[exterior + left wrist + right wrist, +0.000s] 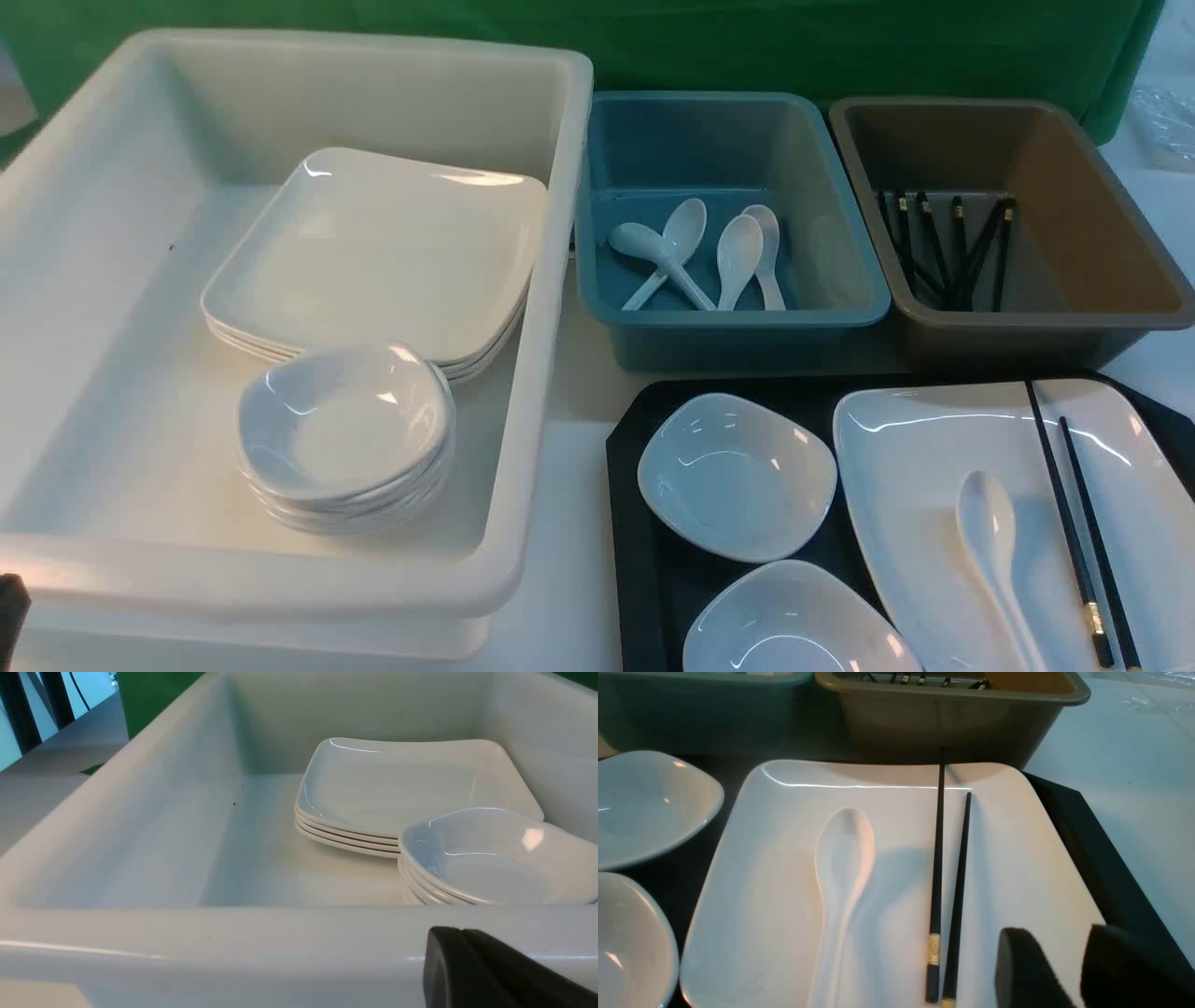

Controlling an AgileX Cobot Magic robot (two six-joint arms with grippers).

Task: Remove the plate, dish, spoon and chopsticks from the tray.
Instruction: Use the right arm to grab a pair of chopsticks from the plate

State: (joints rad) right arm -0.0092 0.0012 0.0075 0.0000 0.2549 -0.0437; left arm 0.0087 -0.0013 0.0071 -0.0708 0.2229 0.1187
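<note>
up close, right gripper [1057,940]: parted halfway, gripping nothing, above plate [784,882] at tray [1094,858] right edge; spoon [843,868], chopsticks [934,949] lying on it. left gripper [460,942]: closed, empty, by white bin [233,947] near rim.

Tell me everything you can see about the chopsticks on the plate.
The chopsticks are two thin black sticks, each with a narrow gold band near its thick end. They lie flat, side by side and nearly parallel, on the plate, thin tips pointing toward the brown bin; one reaches further than the other. Only the plate touches them; the spoon lies apart beside them.
</note>
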